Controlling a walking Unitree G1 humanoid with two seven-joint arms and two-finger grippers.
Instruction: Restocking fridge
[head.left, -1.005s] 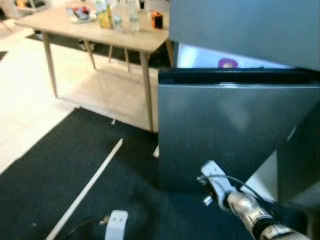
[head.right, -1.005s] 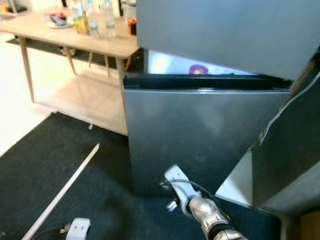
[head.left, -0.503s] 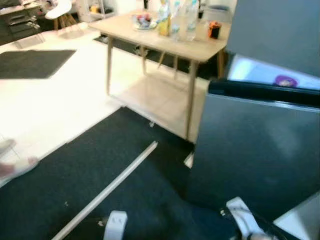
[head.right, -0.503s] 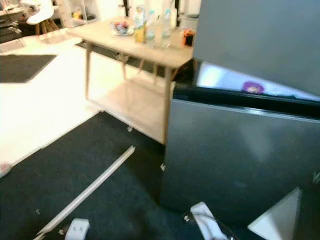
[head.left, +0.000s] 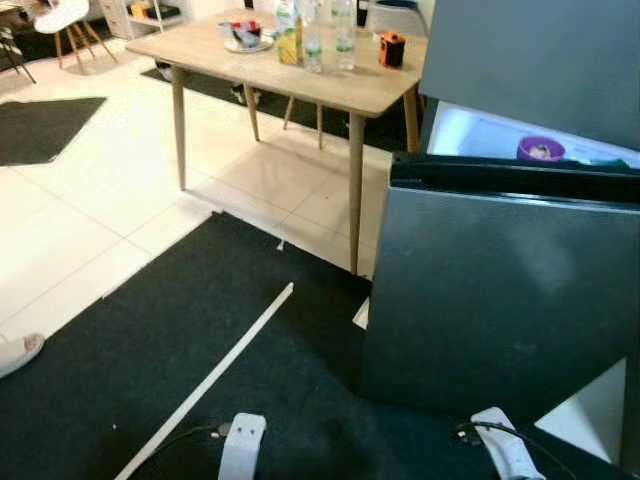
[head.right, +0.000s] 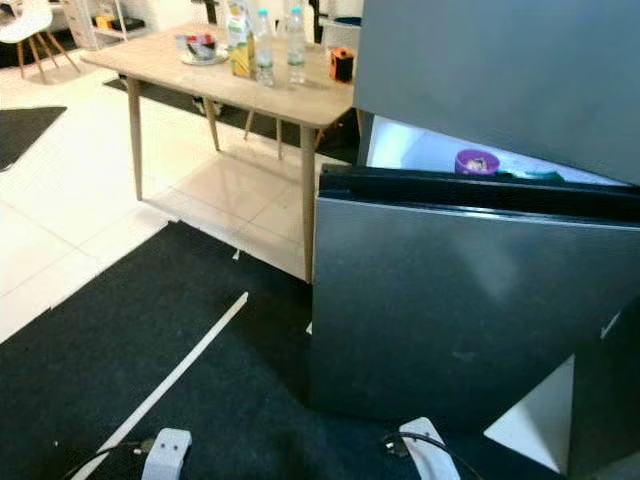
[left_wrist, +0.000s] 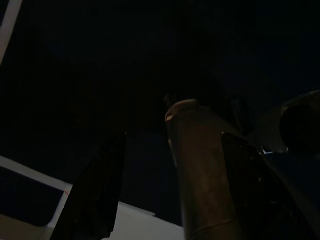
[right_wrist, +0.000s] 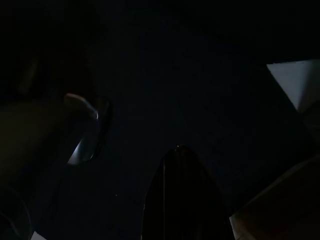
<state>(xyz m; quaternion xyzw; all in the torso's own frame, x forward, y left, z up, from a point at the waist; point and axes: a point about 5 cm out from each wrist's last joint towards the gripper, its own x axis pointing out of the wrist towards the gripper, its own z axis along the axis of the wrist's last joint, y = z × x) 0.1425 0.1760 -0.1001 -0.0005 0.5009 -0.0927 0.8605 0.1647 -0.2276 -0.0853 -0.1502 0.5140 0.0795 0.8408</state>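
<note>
Beside the open fridge (head.left: 500, 290), both arms hang low over carpet (head.left: 150, 350).

The fridge door (head.left: 505, 290) looks like brushed grey metal with a soft sheen; the worktop (head.left: 290, 75) is pale matt wood, the floor tiles (head.left: 90, 200) glossy cream, the mat (head.left: 160, 360) dark, matt and cloth-like

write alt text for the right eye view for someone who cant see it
A grey fridge stands with its door ajar, a purple bowl visible in the lit interior. To its left, a wooden table holds bottles and an orange container, on pale tiles beside a dark mat.
</note>
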